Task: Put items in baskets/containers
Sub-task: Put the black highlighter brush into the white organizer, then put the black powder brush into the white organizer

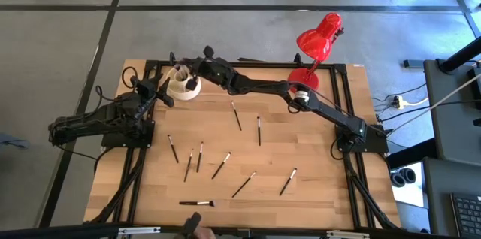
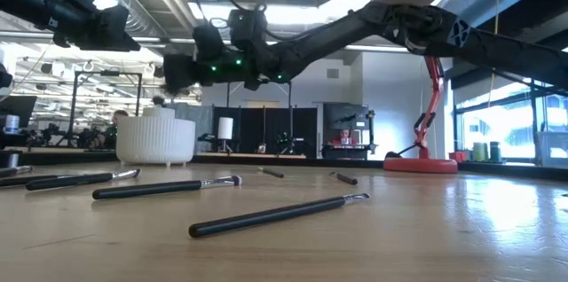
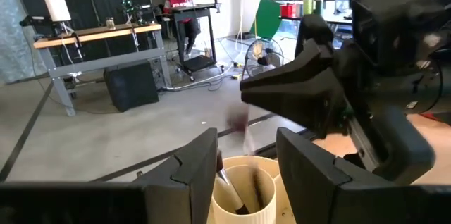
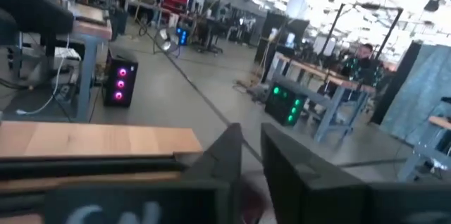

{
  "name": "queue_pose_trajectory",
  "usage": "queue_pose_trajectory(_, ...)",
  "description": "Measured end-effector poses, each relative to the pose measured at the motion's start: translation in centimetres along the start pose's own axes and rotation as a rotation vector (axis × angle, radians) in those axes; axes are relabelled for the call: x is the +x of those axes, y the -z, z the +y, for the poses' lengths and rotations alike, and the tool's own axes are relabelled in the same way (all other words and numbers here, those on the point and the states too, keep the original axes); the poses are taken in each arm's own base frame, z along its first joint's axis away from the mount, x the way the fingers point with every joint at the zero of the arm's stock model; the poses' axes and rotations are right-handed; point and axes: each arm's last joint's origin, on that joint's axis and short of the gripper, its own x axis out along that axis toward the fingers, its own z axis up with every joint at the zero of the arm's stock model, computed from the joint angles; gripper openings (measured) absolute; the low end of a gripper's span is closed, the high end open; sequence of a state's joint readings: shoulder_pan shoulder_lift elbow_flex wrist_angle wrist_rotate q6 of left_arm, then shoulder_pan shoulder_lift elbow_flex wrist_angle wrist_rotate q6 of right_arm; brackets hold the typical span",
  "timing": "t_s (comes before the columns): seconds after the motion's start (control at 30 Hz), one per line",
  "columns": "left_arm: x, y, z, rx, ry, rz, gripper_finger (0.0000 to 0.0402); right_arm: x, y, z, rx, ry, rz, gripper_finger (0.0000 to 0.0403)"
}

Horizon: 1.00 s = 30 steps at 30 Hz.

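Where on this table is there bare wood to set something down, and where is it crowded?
Bare wood lies along the right edge, between the right arm's base and the front rail, and beside the lamp. The middle is scattered with brushes. The far left corner is crowded: the cup and both grippers, left gripper, right gripper.

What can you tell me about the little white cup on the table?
The white cup is small, round and cream-coloured, with ribbed sides that look like plastic. It stands upright on the wooden table near the far left corner. A couple of dark brushes already sit inside it. The left gripper hangs open just above it, and the right gripper reaches over its rim. More brushes lie scattered on the table away from it.
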State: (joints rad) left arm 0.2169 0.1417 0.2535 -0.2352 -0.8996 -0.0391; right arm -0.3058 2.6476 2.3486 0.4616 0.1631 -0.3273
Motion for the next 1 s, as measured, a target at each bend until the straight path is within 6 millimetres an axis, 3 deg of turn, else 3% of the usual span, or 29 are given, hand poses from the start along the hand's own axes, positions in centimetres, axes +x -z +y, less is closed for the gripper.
queue_pose_trajectory(0.13, 0.0, 0.0, 0.0, 0.001, 0.001, 0.000, 0.0143, 0.0, 0.0, 0.1, 0.048, 0.020, 0.050, 0.0115)
queue_pose_trajectory(0.23, 0.0, 0.1, 0.0, 0.011, 0.001, 0.009, 0.0143, -0.4, -1.2, 0.2, 0.077, 0.083, 0.135, 0.0149)
queue_pose_trajectory(0.47, 0.0, 0.3, 0.0, 0.007, 0.003, 0.020, 0.0143, -3.3, -8.6, -0.1, 0.072, 0.048, 0.367, 0.0178)
queue_pose_trajectory(0.67, 0.0, 0.4, -0.1, 0.009, 0.054, 0.034, 0.0143, -6.7, -11.3, 1.5, 0.159, -0.208, 0.578, 0.0179)
queue_pose_trajectory(0.77, 0.0, 0.5, -0.2, 0.004, 0.061, 0.038, 0.0143, -8.2, -12.3, 3.1, 0.132, -0.229, 0.644, 0.0179)
queue_pose_trajectory(1.0, 0.0, 0.5, -0.2, 0.005, 0.080, 0.041, 0.0143, -10.2, -11.7, 4.9, 0.086, -0.145, 0.827, 0.0179)
